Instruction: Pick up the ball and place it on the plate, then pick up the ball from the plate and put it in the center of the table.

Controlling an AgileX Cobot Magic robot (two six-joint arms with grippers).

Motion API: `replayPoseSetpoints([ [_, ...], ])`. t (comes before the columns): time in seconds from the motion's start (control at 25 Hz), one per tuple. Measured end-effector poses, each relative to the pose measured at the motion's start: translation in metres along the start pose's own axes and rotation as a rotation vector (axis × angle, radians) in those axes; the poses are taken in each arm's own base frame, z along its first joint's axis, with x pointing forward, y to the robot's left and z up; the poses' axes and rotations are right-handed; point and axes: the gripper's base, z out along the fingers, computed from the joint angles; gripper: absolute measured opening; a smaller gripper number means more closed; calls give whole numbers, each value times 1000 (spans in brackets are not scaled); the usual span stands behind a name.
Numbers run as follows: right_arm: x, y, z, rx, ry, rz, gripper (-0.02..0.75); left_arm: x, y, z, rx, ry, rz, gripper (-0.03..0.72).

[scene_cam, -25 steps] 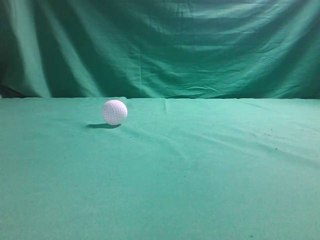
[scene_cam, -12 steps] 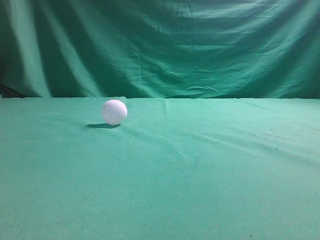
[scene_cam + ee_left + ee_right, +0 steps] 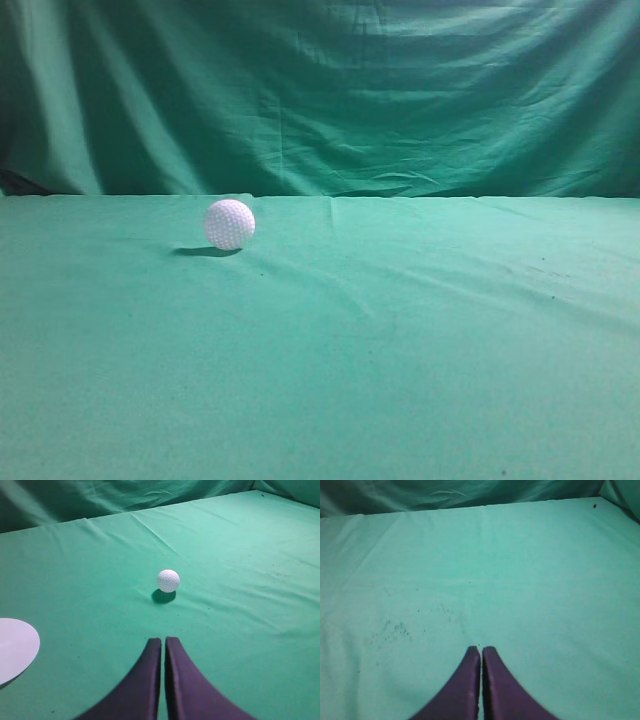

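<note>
The white dimpled ball [image 3: 229, 224] rests on the green cloth table [image 3: 400, 350], left of middle in the exterior view. In the left wrist view the ball [image 3: 168, 580] lies ahead of my left gripper [image 3: 163, 641], apart from it; the dark jaws are shut and empty. A white plate [image 3: 15, 647] shows at the left edge of that view, empty as far as it shows. My right gripper [image 3: 481, 650] is shut and empty over bare cloth; no ball or plate shows in its view. Neither gripper shows in the exterior view.
A draped green backdrop [image 3: 320, 90] hangs behind the table's far edge. Small dark specks [image 3: 395, 629] mark the cloth left of the right gripper. The table's far edge [image 3: 485, 504] shows in the right wrist view.
</note>
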Motion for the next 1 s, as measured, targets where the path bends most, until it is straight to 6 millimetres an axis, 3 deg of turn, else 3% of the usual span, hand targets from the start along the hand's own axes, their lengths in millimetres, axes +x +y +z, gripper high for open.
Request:
replayPoseSetpoints([
  [0.36, 0, 0, 0, 0, 0, 0, 0, 0, 1, 0, -12, 0, -1, 0],
  [0.72, 0, 0, 0, 0, 0, 0, 0, 3, 17, -12, -346, -19, 20, 0],
  [1.0, 0, 0, 0, 0, 1, 0, 0, 9, 21, -12, -431, 3, 7, 0],
])
